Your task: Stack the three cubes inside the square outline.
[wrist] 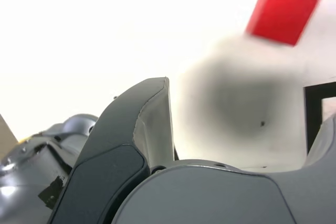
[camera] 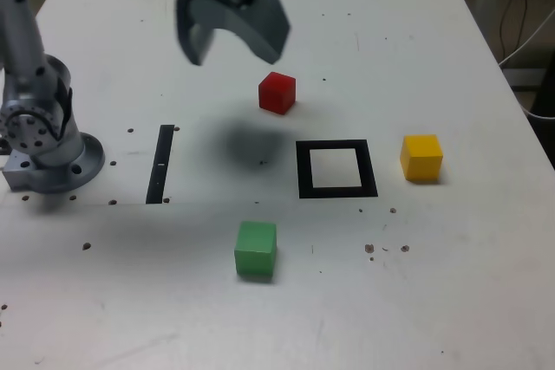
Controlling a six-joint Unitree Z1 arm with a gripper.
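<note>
The three cubes all sit outside the square outline (camera: 336, 169), so you're at the first pick: bring the wide-open, empty gripper (camera: 232, 36) down onto the red cube (camera: 277, 92) just beyond the outline.

We are counting three cubes: one red cube (camera: 277, 93), one yellow cube (camera: 421, 158), one green cube (camera: 256, 249); one square outline (camera: 336, 192); one black strip (camera: 161, 164).

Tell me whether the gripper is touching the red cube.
Apart. The exterior view shows the open gripper above the table, bare surface separating it from the red cube.
</note>
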